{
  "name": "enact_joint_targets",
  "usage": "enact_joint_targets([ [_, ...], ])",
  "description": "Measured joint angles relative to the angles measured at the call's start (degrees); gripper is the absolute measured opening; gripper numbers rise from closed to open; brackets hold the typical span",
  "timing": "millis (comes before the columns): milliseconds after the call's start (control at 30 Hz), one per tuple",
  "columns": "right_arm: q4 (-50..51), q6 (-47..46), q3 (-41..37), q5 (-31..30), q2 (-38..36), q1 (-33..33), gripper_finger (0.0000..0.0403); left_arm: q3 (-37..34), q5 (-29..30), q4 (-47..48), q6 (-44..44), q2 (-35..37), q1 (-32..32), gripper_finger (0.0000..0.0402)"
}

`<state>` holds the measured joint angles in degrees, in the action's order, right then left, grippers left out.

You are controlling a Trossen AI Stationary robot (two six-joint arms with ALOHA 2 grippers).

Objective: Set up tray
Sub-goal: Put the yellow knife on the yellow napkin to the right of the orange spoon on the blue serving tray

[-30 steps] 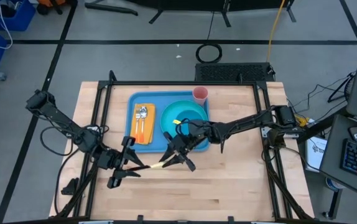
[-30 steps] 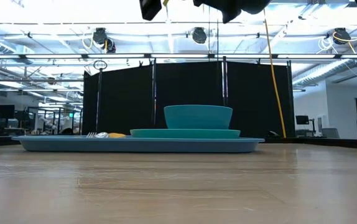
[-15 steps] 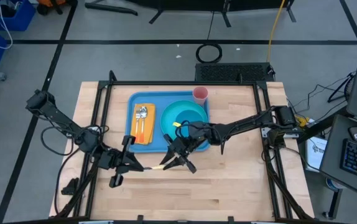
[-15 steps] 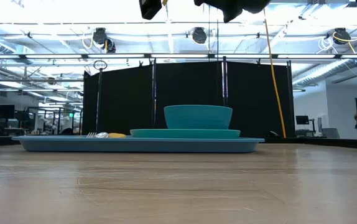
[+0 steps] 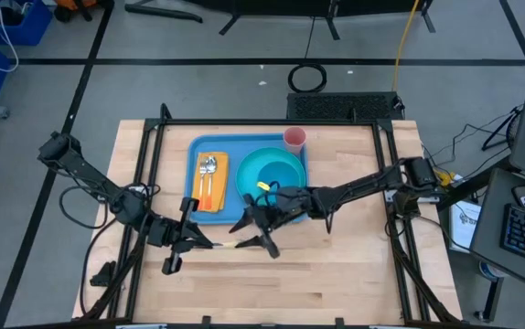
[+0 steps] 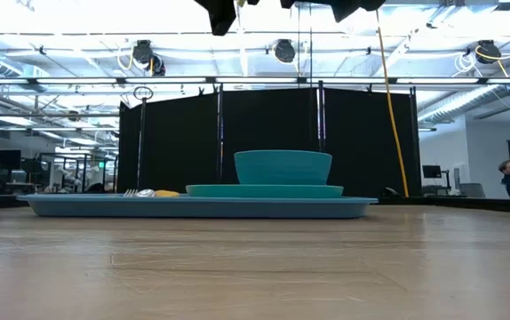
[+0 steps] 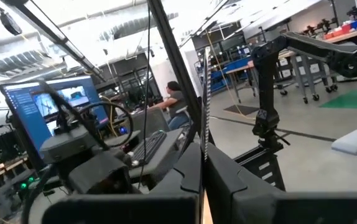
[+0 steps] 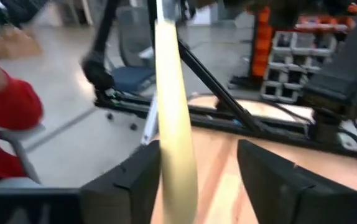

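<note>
- Wooden table top [image 5: 336,274] carries the tray [image 5: 192,151], a large light-blue rectangle lying flat toward the far side, its long axis running left to right.
- On the tray sit a yellow napkin [image 5: 211,192] with cutlery [image 5: 208,167] on it at the left end, and a teal plate [image 5: 294,172] with a teal bowl [image 5: 261,170] on it at the right end; a pink cup [image 5: 294,138] stands at the tray's far right corner.
- Just off the tray's near edge, a pale slim utensil [image 5: 229,245] hangs in the air between both grippers, its long axis roughly parallel to that edge.
- Right gripper [image 5: 257,239] has opened around one end of the utensil; its wrist view shows the cream shaft [image 8: 173,124] rising between its two dark fingers [image 8: 129,183].
- Left gripper [image 5: 200,243] meets the other end, fingers nearly closed around it; whether it truly clamps is hard to judge.
- Tray lies away from both grippers, toward the far side; the right gripper is nearer, close to the rim, the left one farther out.
- Judged next move: one arm takes the utensil alone, turns it and sets it on the napkin beside the cutlery.
</note>
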<state>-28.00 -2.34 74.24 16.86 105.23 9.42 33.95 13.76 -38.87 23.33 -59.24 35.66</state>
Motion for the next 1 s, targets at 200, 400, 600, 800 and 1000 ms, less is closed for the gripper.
enact_joint_targets([
  [200,3.44,4.39,0.0,-8.67,0.0,1.69,0.0233,0.0,4.06,-0.28,-2.08,0.0,0.03,0.0002],
  [400,5.99,7.62,0.0,-15.35,0.0,3.53,0.0234,0.0,10.06,-0.45,-4.49,0.0,0.0,0.0002],
  [600,8.27,11.21,0.0,-23.15,0.0,5.23,0.0231,0.0,15.08,-1.4,-9.12,0.0,0.02,0.0002],
  [800,9.01,12.72,0.0,-26.03,0.0,6.24,0.023,0.0,18.82,-1.68,-12.02,0.0,0.0,0.0002],
  [1000,11.72,12.94,0.0,-26.07,0.0,6.46,0.0227,0.0,20.24,0.36,-16.96,1.34,0.04,0.0002],
])
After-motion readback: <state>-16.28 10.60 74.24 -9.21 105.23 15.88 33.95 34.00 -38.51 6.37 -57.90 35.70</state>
